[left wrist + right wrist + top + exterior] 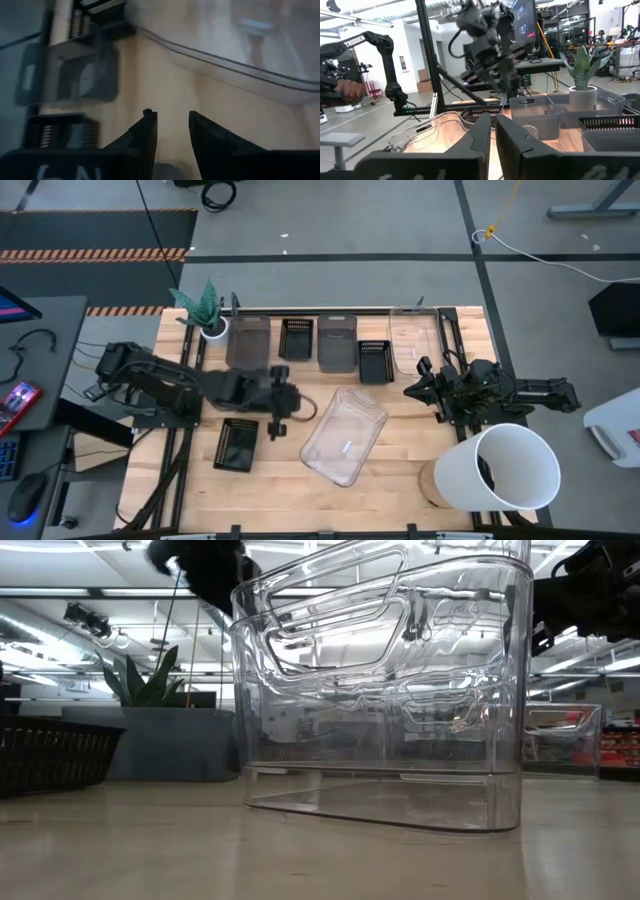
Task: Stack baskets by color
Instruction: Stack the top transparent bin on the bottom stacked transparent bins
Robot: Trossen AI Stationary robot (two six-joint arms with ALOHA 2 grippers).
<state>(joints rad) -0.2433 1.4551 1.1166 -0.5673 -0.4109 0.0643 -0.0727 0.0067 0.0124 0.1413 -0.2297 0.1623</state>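
Clear basket, centre: a large clear basket (345, 436) lies tilted on the table (400, 490), near the middle, its long side running from far right to near left; in the low view it fills the frame (385, 700), and a second clear rim shows inside it there.
Clear basket, far right: another clear basket (410, 340) stands at the far edge, right of the row.
Grey baskets: one smoky grey basket (248, 340) and a second grey basket (337, 342) stand in the far row.
Black slotted baskets: one black slotted basket (296, 338) sits between the grey ones, a second slotted basket (374, 361) right of them, a third slotted basket (236, 444) alone, near left of centre.
Left tool: the left tool (277, 423) hangs just left of the centre clear basket, not touching it; its fingers (145, 135) stand apart with nothing between them.
Right tool: the right tool (415, 390) is right of the clear basket, fingers (475, 137) together, holding nothing.
Plant: a small white pot with a green plant (208, 315) stands at the far left corner.
Bucket: a big white bucket (495, 470) stands at the near right.
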